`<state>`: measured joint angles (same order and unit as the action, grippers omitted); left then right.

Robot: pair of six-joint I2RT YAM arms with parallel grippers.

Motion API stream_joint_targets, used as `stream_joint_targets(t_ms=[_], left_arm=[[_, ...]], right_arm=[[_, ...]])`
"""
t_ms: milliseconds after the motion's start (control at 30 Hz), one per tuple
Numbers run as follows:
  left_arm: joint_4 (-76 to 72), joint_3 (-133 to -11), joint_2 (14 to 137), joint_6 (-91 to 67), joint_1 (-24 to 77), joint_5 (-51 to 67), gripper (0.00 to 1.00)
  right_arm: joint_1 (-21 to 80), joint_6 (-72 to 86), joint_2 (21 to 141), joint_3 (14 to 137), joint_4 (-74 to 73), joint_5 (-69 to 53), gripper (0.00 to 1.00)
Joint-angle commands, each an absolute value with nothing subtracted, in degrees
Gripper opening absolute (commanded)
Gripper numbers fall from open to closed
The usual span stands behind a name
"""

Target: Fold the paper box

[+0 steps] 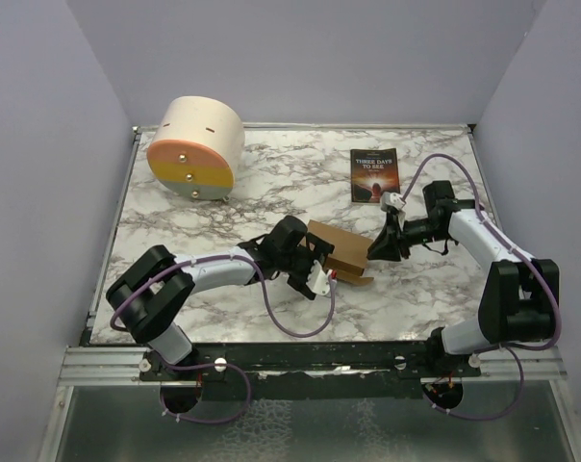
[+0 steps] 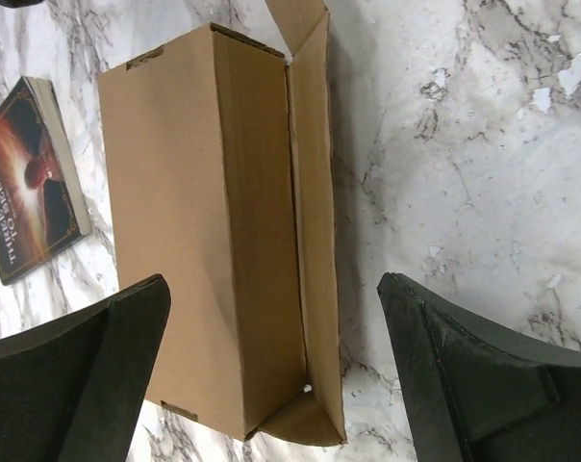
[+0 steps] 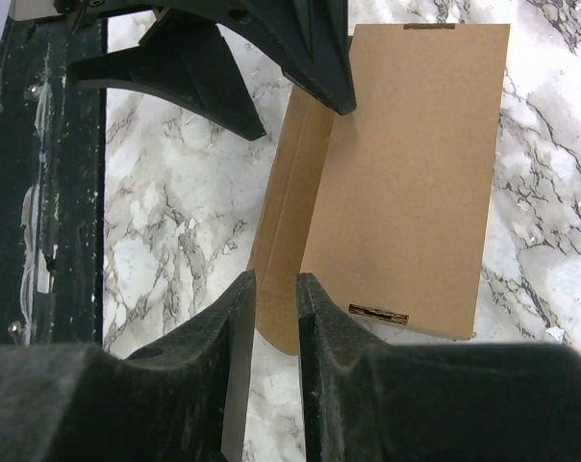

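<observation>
From my seat at the controls, starting at the near edge of the marble worktop [image 1: 175, 221], both arms reach in from their bases toward the middle. The left gripper [image 2: 273, 289] comes first. Its fingers [image 2: 88, 375] are spread wide, one on each side of the paper box [image 1: 341, 248], and neither one touches the cardboard in the left wrist view. The box lies a little right of the worktop's centre, closer to the near edge than to the far one. It is partly formed, with a broad brown panel on top, a narrow side wall creased down beside it and an end flap standing loose at each end. The right gripper [image 3: 276, 289] sits at the box's right side, pointing in toward the left arm. Its fingers [image 3: 329, 356] are narrow, with only a slit between them. The corner of the box's narrow side wall shows in that slit, but I cannot tell whether they pinch the cardboard or only hang over it. Beyond the box, toward the far edge and right of centre, a dark-covered book [image 1: 374, 175] lies flat — near the box but apart from it. A large cream cylinder [image 1: 199, 144] with an orange-yellow face sits at the far left corner, well apart from everything else.
</observation>
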<state>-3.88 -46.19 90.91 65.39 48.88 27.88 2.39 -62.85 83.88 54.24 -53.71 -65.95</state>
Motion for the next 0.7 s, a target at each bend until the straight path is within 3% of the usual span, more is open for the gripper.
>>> stream_joint_targets(t_ms=[0,167,300,667], left_arm=[[-7.7,-46.7,92.0,67.5,49.2,27.0,0.93],[-9.2,-46.3,93.5,67.4,49.5,26.4,0.9],[-9.1,-46.2,93.8,67.8,49.5,26.4,0.89],[-7.4,-46.4,95.3,68.7,49.4,24.6,0.81]], right_arm=[[2.1,-63.6,84.0,53.5,-52.6,-67.4,0.24],[2.1,-64.8,83.9,53.4,-53.0,-67.4,0.26],[2.1,-69.1,82.8,52.6,-54.2,-68.1,0.34],[2.1,-97.4,80.6,49.7,-65.2,-70.0,0.37]])
